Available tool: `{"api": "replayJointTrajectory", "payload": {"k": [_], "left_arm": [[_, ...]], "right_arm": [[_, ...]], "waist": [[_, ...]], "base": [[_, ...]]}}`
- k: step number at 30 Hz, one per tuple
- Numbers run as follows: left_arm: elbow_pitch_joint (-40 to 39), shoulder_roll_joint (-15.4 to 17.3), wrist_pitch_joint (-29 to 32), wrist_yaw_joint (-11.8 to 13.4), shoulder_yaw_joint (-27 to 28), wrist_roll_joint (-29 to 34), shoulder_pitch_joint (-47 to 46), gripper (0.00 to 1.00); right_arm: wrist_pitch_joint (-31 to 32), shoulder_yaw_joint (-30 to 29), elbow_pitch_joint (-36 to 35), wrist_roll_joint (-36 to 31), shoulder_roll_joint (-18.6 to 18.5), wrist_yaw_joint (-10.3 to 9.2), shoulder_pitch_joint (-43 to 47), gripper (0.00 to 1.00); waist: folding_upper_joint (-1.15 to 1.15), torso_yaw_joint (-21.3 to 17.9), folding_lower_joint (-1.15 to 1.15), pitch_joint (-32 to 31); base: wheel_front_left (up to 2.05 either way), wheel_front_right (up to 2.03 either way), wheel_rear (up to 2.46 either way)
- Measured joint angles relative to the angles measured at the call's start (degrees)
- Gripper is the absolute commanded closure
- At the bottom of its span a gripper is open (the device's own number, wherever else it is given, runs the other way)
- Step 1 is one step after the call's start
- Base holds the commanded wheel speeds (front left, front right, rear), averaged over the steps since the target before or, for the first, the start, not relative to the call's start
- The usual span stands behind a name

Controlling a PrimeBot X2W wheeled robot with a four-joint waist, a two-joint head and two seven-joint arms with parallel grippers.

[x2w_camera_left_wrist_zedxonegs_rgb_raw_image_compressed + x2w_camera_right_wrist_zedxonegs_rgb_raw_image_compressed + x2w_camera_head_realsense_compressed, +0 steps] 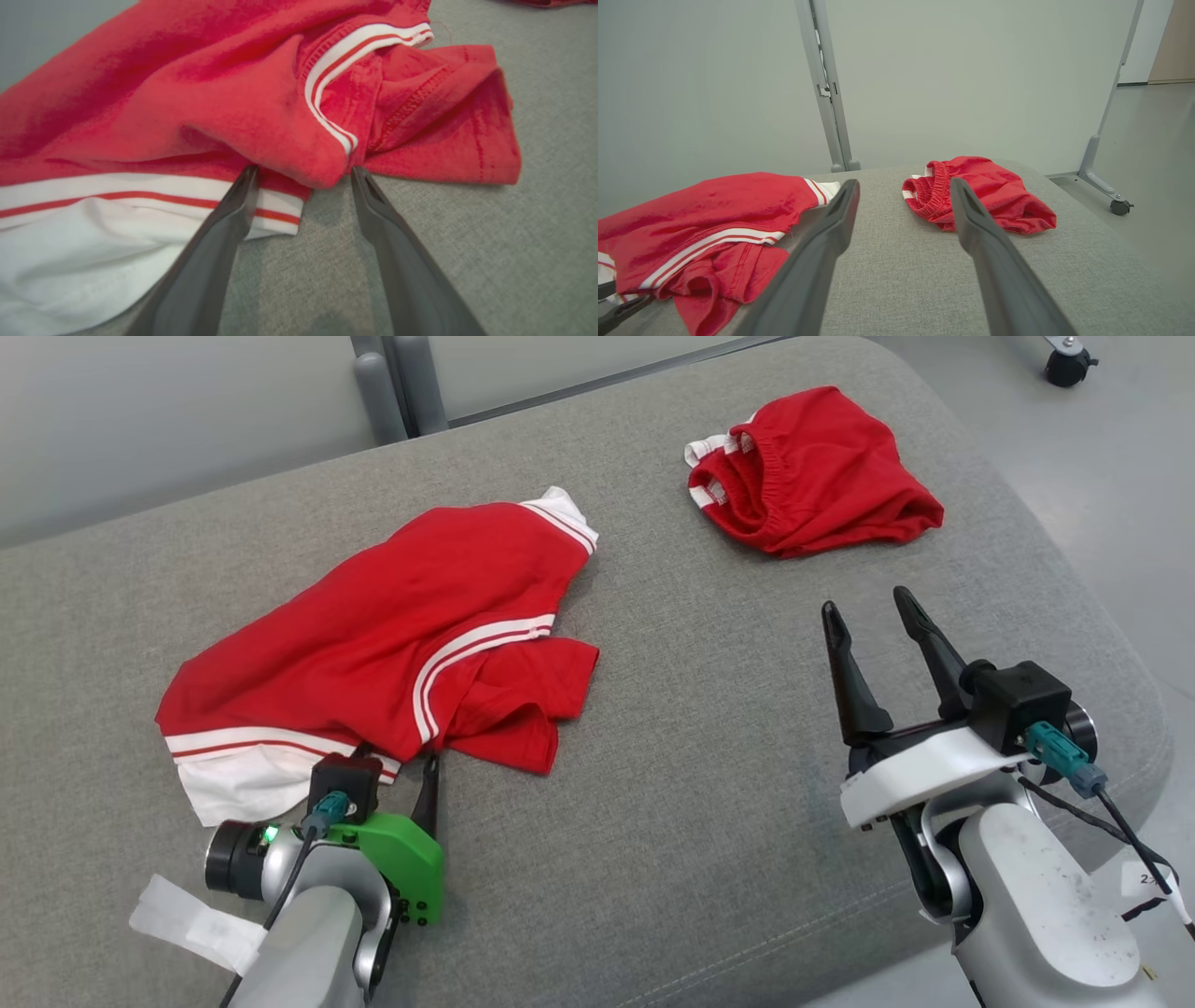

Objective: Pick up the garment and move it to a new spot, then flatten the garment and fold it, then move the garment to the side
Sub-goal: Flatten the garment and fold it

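Observation:
The garment (392, 635) is a red shirt with white stripes and a white hem, lying crumpled on the left half of the grey cushion (672, 784). It also appears in the left wrist view (187, 93) and the right wrist view (705, 210). My left gripper (400, 763) is at its near edge, open. Its fingertips straddle a bulging red fold (322, 163) beside the striped hem, touching the cloth without pinching it. My right gripper (866, 604) hovers open and empty over bare cushion at the right, apart from the shirt (904, 183).
A second red garment with an elastic waistband (812, 476) lies bunched at the cushion's far right (980, 196). Grey partition panels with a metal post (829, 88) stand behind. The cushion's rounded edge drops to the floor at right, where a caster (1119, 206) stands.

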Motion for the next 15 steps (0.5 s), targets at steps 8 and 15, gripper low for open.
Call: {"api": "replayJointTrajectory", "payload": {"k": [8,15], "left_arm": [[-1.2,-0.1,0.0,1.2,1.5,0.3,-2.0,1.0],[-4.4,-0.2,0.0,1.2,1.3,1.1,-2.6,1.0]], "right_arm": [[0.0,-1.4,0.0,0.0,-0.2,-0.1,0.0,0.0],[0.0,-1.3,0.0,0.0,-0.1,-0.07,0.2,0.0]], "waist": [[0.0,0.4,0.0,-0.1],[0.0,2.1,0.0,-1.2]], "base": [[0.0,0.0,0.0],[0.0,0.0,0.0]]}}
